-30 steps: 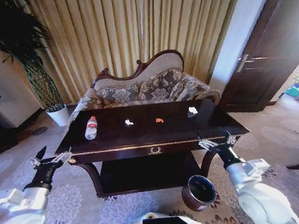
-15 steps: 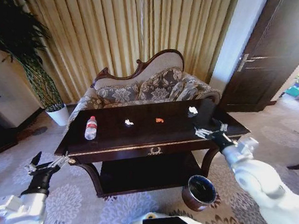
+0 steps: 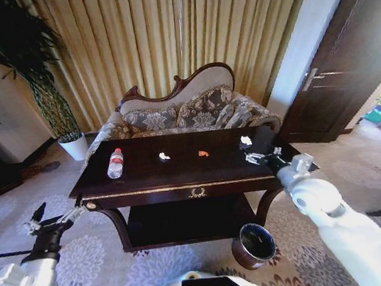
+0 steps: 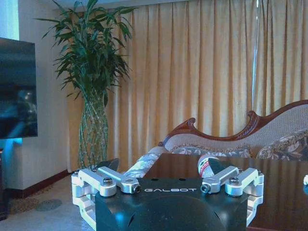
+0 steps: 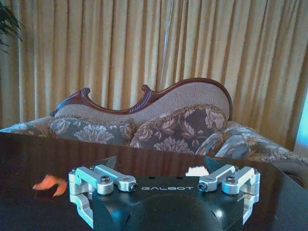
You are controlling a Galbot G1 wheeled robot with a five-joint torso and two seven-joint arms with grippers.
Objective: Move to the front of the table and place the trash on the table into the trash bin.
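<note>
Right tool wide open, empty, over desk just near of white scrap. Left tool open, empty, above desk height off desk's front-left corner.

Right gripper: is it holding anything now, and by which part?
Nothing is held. The right gripper is open above the table, just short of the white scrap.

I read "GALBOT" on the black body of the left gripper, low in frame. The right gripper carries the same word.

Right gripper has moved level over the table — left gripper has shifted slightly, staying about as high.
</note>
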